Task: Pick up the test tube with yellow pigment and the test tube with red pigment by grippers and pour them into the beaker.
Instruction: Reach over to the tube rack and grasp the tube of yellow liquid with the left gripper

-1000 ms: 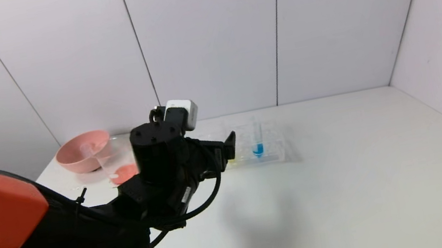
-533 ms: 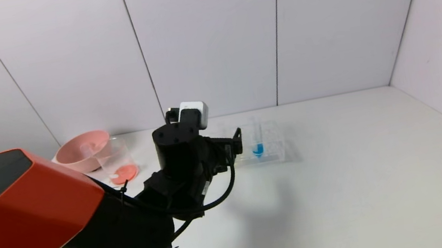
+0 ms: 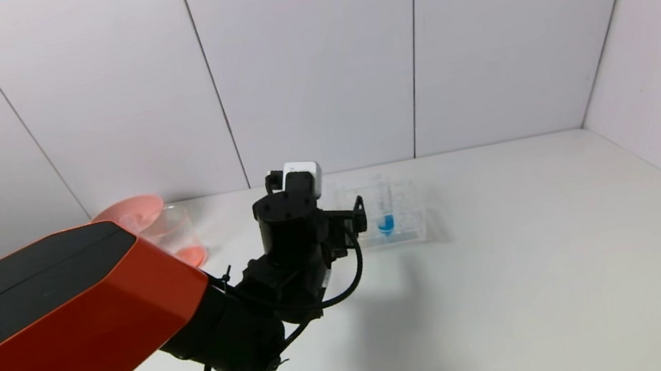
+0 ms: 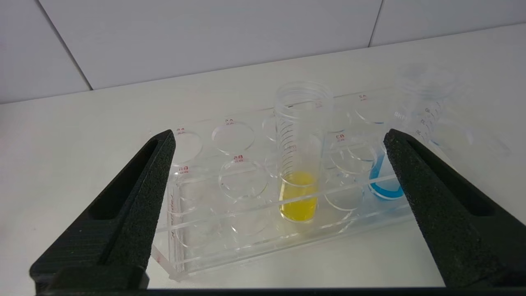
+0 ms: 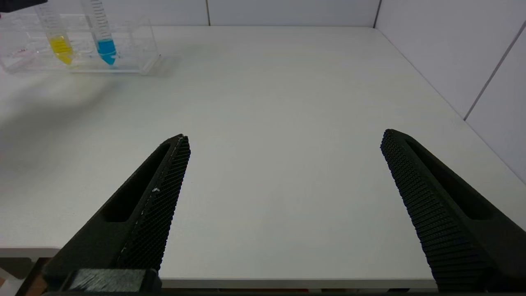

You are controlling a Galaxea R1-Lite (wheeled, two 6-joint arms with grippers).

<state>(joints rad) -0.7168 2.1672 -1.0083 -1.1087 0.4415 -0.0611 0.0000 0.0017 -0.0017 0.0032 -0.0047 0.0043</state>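
Fingers point(image 4: 135, 213) apart, seemingly before yellow tube point(image 4: 299, 172)

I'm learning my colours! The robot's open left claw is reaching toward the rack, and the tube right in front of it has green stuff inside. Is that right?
Almost. The stuff in that tube is yellow, not green, as the left wrist view shows. The rest holds: the left claw is open and facing the rack.

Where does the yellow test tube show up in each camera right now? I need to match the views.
Head view: not visible; the left gripper covers the rack's near-left end.
Left wrist view: the test tube with yellow pigment stands upright in the clear rack, centred between the open fingers.
Right wrist view: far corner, same rack.
Shared landmark: the blue tube.
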